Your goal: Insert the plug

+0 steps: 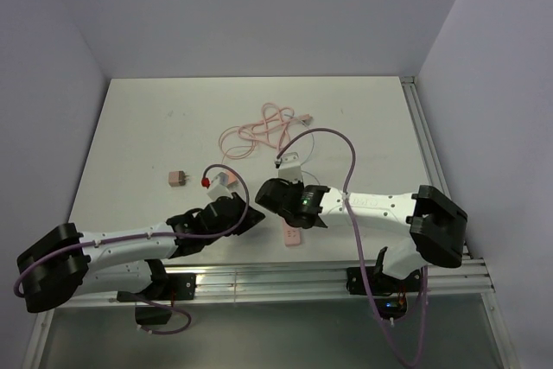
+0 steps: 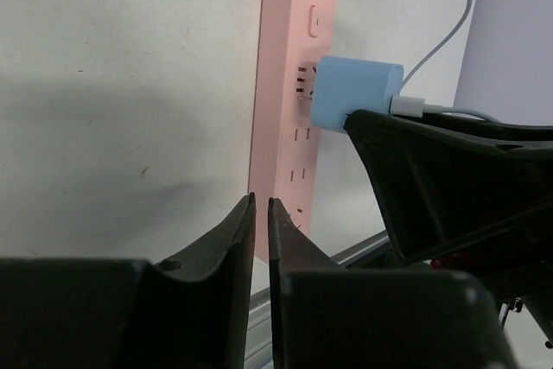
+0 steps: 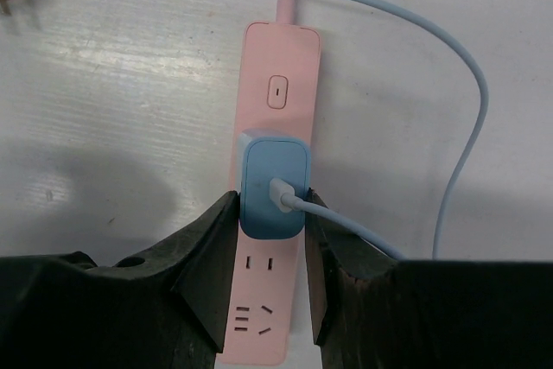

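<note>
Your right gripper (image 3: 270, 209) clamped the boxy pale-blue plug (image 3: 263, 170) on the pink power strip (image 3: 278, 58); your left gripper (image 2: 261, 205) sat pinched closed, empty.

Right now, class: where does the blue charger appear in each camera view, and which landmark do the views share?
Top external: hidden under the right arm.
Left wrist: blue charger upper right of centre, on the pink power strip.
Right wrist: centre, gripped between the right fingers.
Shared landmark: the pink power strip.

The plug (image 3: 266, 170) is light blue, the power strip (image 3: 281, 54) pink.
</note>
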Action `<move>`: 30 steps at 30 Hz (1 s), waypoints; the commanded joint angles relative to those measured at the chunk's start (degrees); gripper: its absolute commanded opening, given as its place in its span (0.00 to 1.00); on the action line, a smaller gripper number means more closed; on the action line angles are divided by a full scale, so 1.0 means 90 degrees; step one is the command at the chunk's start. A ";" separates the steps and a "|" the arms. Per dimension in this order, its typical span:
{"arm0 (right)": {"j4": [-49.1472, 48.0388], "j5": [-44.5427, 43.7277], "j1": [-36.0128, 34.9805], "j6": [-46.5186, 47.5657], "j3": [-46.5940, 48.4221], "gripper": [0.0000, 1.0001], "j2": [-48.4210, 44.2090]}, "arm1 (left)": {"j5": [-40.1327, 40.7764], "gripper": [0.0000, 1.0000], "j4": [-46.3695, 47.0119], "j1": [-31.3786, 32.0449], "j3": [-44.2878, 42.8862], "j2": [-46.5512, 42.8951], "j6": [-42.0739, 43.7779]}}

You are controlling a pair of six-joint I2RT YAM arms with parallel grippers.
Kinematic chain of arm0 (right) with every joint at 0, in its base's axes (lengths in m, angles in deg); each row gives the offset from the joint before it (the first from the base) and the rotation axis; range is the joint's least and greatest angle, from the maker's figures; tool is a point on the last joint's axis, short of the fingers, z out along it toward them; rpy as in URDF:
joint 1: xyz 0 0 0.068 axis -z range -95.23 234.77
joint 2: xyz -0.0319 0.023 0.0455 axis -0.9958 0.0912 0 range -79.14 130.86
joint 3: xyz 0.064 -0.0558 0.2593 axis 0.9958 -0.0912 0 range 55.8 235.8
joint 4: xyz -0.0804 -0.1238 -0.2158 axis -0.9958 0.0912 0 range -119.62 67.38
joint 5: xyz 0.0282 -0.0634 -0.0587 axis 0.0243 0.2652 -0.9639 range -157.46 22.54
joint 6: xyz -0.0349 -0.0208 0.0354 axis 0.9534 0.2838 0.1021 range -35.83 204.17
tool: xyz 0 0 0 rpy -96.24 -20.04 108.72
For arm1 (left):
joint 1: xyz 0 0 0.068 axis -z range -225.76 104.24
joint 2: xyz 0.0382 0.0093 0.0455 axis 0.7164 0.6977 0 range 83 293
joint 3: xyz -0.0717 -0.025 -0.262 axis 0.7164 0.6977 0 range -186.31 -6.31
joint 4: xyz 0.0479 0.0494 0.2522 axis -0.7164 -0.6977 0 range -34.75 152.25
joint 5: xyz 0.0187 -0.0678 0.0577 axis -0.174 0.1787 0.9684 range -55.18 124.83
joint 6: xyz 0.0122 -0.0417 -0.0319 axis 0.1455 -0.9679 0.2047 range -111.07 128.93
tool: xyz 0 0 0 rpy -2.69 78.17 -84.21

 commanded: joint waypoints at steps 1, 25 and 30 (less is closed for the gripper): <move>0.0057 -0.0482 -0.0083 -0.0262 0.0288 0.00 0.0180 | -0.0040 0.17 0.0376 0.0013 0.0034 0.0070 -0.0074; 0.0673 0.0239 -0.0161 -0.0448 0.0611 0.00 0.1615 | 0.0106 0.22 0.0425 0.0013 0.0259 0.0247 -0.0309; 0.0410 0.0787 -0.0337 -0.0907 -0.0013 0.00 0.1684 | 0.0291 0.22 0.0094 0.0013 0.0444 -0.0183 -0.0387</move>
